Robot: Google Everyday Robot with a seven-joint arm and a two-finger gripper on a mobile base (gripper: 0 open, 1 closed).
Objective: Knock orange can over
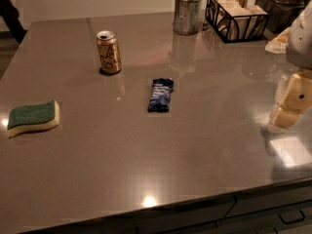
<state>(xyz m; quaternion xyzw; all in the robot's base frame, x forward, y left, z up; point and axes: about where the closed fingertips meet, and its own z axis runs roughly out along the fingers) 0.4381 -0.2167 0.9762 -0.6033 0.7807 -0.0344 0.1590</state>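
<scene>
While the orange can [108, 51] stands upright at the counter's [146, 155] far left, the gripper [291, 103] hangs well apart at the right edge, its opening impossible to tell; a long leftward approach likely comes first.

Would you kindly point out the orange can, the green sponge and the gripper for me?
orange can [108, 52]: camera view, middle of its side.
green sponge [32, 115]: camera view, its green top face.
gripper [291, 102]: camera view, its cream part at the right edge.
</scene>
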